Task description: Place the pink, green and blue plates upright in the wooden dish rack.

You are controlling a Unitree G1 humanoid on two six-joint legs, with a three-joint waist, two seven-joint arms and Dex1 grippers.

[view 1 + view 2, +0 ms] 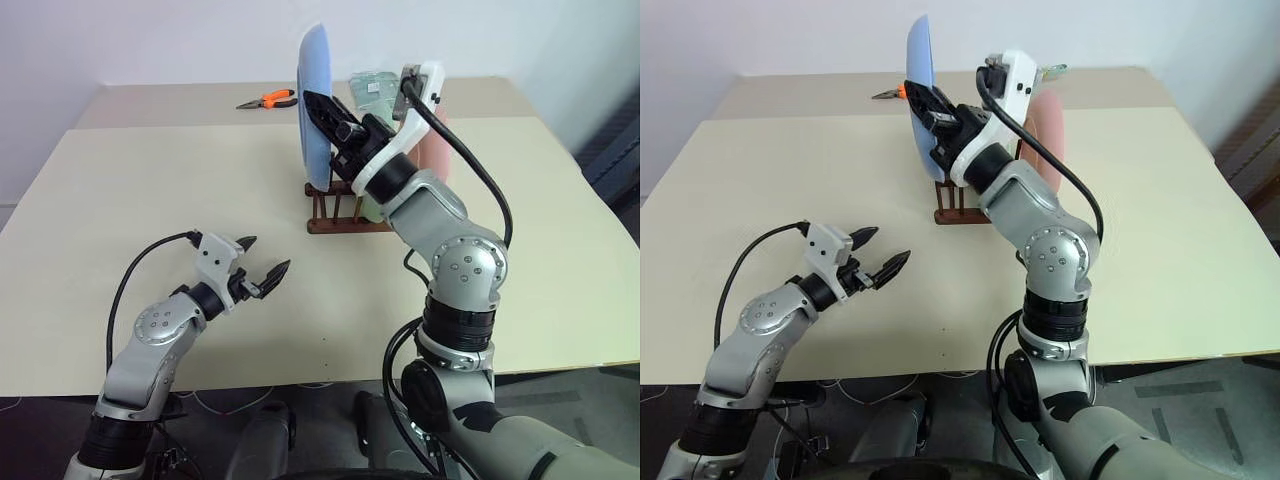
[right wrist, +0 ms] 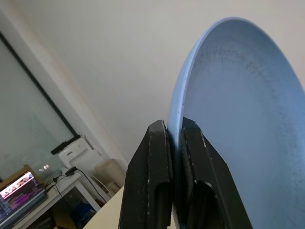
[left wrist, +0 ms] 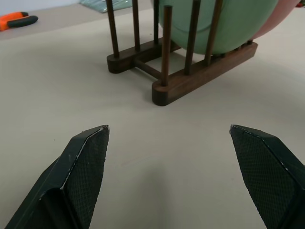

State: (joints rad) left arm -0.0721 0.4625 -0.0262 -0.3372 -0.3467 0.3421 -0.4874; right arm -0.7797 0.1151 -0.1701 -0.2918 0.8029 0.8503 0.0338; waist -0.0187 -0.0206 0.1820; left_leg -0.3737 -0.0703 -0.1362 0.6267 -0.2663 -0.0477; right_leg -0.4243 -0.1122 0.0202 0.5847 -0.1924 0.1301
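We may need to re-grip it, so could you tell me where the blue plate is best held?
By its thin rim, from the edge facing the robot: the blue plate stands on edge above the wooden dish rack, where the right tool already pinches it.

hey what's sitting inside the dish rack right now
The green plate stands upright between the rack's pegs, the pink plate behind it. The green plate's lower edge is visible. The blue plate is above the rack in the right gripper.

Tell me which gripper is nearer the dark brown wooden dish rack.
Right. The right gripper holds the light blue plate just above the dark brown wooden dish rack; the left gripper hovers open, well short of it.
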